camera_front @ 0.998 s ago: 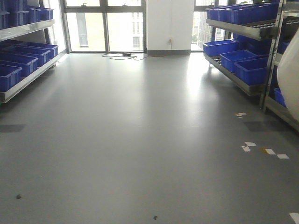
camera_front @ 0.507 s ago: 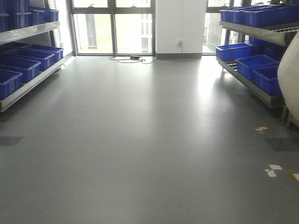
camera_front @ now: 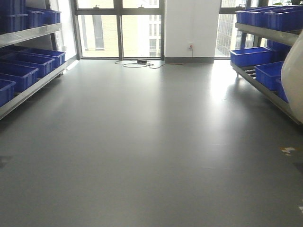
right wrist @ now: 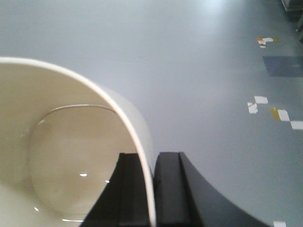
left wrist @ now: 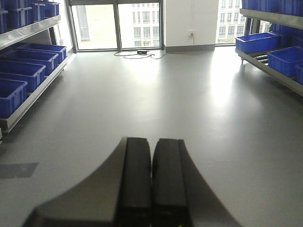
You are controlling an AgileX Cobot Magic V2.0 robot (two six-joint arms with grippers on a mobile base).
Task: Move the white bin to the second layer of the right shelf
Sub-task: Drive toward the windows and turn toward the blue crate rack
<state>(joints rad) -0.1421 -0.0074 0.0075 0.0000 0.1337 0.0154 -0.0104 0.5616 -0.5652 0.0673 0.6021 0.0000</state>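
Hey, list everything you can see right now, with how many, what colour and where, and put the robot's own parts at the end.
white bin: one, cream-white, carried above the floor on the robot's right
blue crates: many, blue, on both racks
left rack: one, steel, along the room's left side
right rack: one, steel, along the room's right side
windows: several panes, bright, far wall
wall socket: one, white, on the white pillar between the windows
cable: one, black, on the floor below the windows
tape marks: several, white and yellow, on the grey floor
left gripper: one, black, shut on nothing, over bare floor
right gripper: one, black, pinching the bin's rim
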